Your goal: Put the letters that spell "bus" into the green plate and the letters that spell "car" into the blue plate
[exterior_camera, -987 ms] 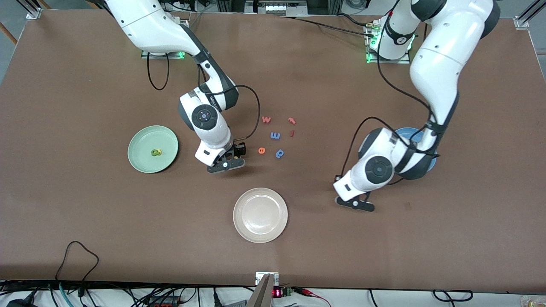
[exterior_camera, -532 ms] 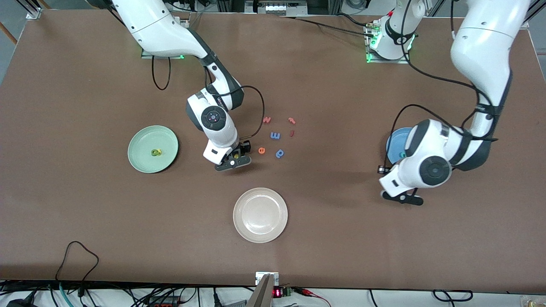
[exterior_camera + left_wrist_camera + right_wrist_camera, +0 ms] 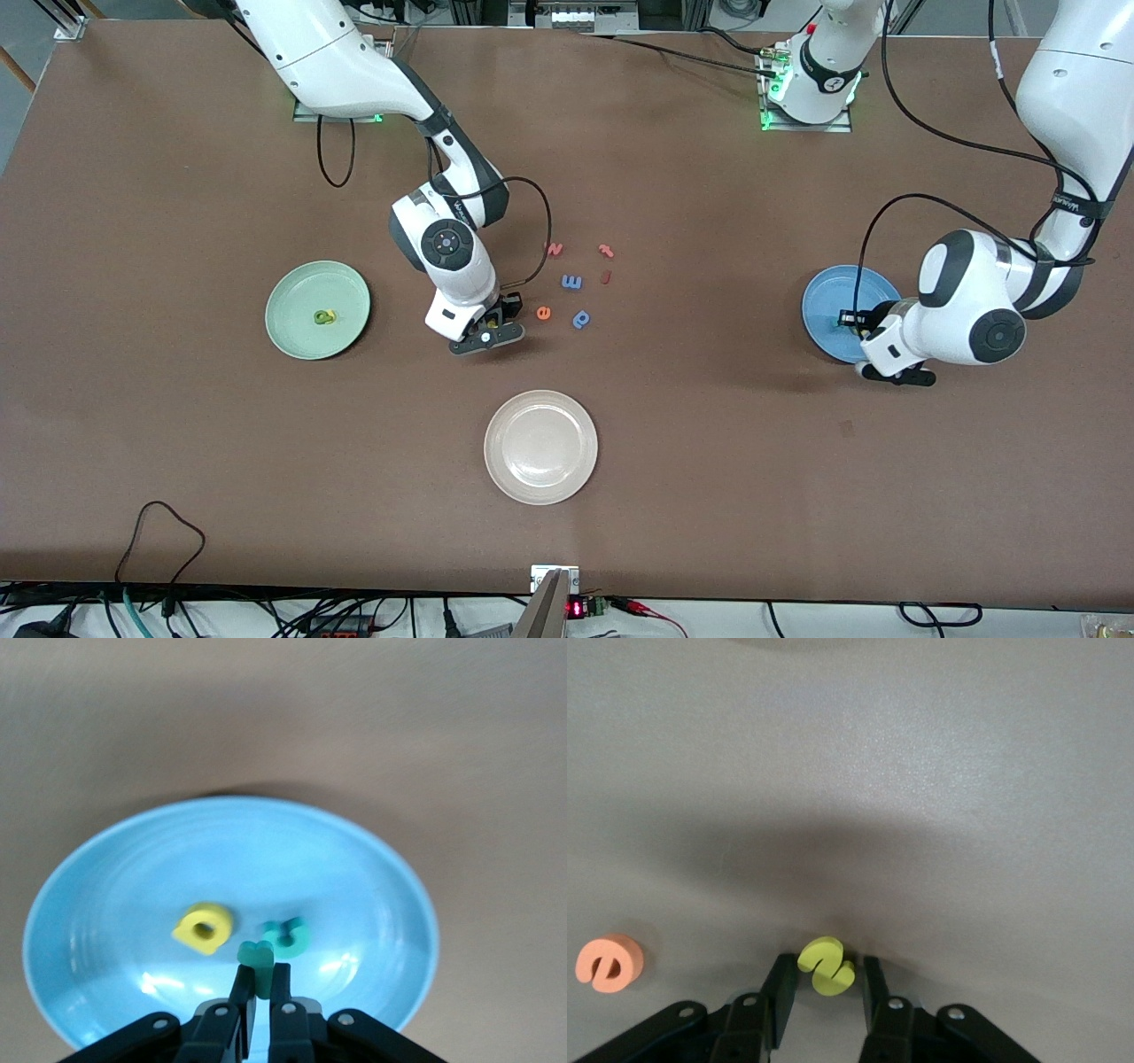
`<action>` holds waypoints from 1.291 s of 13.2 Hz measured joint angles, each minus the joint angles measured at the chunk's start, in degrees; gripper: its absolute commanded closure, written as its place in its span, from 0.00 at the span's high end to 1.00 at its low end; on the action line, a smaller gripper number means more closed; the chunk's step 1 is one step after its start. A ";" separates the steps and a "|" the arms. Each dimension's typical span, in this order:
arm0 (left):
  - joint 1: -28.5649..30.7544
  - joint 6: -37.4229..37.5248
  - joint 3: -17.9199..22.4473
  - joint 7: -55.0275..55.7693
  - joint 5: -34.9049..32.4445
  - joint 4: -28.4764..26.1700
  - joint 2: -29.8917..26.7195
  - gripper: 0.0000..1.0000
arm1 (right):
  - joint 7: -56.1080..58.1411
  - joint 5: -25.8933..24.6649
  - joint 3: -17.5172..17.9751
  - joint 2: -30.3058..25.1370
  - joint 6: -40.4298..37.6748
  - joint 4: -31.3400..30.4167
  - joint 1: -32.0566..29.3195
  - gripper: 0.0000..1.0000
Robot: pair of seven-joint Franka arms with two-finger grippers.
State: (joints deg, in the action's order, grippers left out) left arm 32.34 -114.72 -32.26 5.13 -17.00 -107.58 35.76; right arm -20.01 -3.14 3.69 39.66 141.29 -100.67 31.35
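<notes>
now left gripper jaws pinch teal r over blue plate; right gripper jaws narrow around yellow s

At mid-height of the frame, toward the right arm's end of the table, sits one plate with a small clump of letters in it, apparently two touching. A second plate sits at the same height toward the left arm's end, with an a and a c lying side by side in it. The left gripper hangs over this plate, its fingers pinching an r. A third plate lies at lower centre, nearest the camera. At the frame's centre is a loose cluster: e and p nearest the camera, m above them, three more letters farther up. The s lies on the table under the right gripper, just beside the e.
</notes>
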 measured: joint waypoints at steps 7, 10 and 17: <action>1.57 -0.54 -1.44 0.16 0.00 0.71 -1.10 1.00 | -0.15 0.01 -0.05 -0.02 -0.04 0.11 0.05 0.05; 1.51 2.15 -5.92 0.37 0.00 8.42 -2.30 1.00 | -0.18 0.02 -0.14 -0.01 -0.04 0.15 0.05 0.02; 0.57 8.95 -8.66 0.19 0.00 26.82 -5.06 1.00 | 1.68 -0.10 -1.58 -5.17 -7.51 1.25 -6.42 0.02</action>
State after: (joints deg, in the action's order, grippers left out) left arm 32.91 -105.77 -40.92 5.33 -17.00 -80.77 30.70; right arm -18.34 -3.24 2.12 34.49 133.78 -99.42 24.93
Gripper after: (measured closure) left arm 0.000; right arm 0.727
